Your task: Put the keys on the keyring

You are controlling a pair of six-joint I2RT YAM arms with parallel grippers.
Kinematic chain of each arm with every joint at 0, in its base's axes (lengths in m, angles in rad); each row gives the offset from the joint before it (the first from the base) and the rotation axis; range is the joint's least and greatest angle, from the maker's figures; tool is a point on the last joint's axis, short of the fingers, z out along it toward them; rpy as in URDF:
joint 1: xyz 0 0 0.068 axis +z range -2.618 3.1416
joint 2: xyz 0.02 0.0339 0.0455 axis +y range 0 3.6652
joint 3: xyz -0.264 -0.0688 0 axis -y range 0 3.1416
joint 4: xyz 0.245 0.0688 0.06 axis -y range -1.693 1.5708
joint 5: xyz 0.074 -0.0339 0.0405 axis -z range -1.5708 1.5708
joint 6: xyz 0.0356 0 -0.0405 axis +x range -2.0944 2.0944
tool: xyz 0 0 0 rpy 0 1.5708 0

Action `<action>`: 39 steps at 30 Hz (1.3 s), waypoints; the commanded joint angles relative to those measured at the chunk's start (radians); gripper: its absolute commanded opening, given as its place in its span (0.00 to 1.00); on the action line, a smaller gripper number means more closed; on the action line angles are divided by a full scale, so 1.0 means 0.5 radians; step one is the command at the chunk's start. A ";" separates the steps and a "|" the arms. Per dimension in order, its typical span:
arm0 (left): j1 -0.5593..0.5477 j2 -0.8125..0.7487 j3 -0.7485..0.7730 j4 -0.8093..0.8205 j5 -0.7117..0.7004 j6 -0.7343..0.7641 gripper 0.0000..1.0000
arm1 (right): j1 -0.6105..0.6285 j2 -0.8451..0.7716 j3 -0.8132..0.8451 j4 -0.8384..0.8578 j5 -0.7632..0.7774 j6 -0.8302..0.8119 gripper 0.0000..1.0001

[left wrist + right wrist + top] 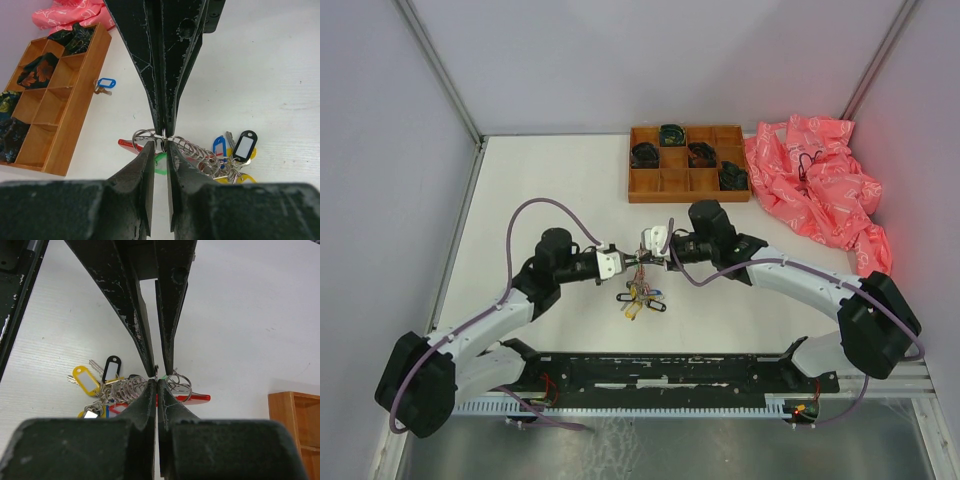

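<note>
The keyring [141,134] is a thin silvery ring held above the table between my two grippers. From it hang keys with a black tag [245,145], a blue tag [219,145], a green tag [160,164] and a red tag [127,144]. My right gripper [157,380] is shut on the ring's wire. Facing it, my left gripper [161,146] has its fingers a narrow gap apart on either side of the same wire. From above, the bunch of keys [642,298] dangles under the meeting fingertips. One more key with a blue tag [106,84] lies beside the tray.
The wooden compartment tray [688,193] stands at the back with dark bunched cloths in some cells. A crumpled pink bag [815,185] lies to its right. Both arms reach inward over the middle of the white table.
</note>
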 commanded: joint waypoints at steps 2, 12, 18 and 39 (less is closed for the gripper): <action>0.033 0.035 -0.013 0.189 0.083 -0.075 0.23 | -0.018 -0.084 -0.017 0.171 -0.106 0.055 0.01; 0.060 0.088 -0.043 0.289 0.057 -0.112 0.20 | -0.028 -0.081 -0.021 0.209 -0.151 0.084 0.01; 0.061 0.080 -0.040 0.313 0.060 -0.117 0.12 | -0.026 -0.057 -0.007 0.184 -0.163 0.079 0.01; 0.061 0.053 -0.045 0.245 -0.138 -0.089 0.03 | -0.054 -0.069 0.218 -0.054 0.425 0.572 0.44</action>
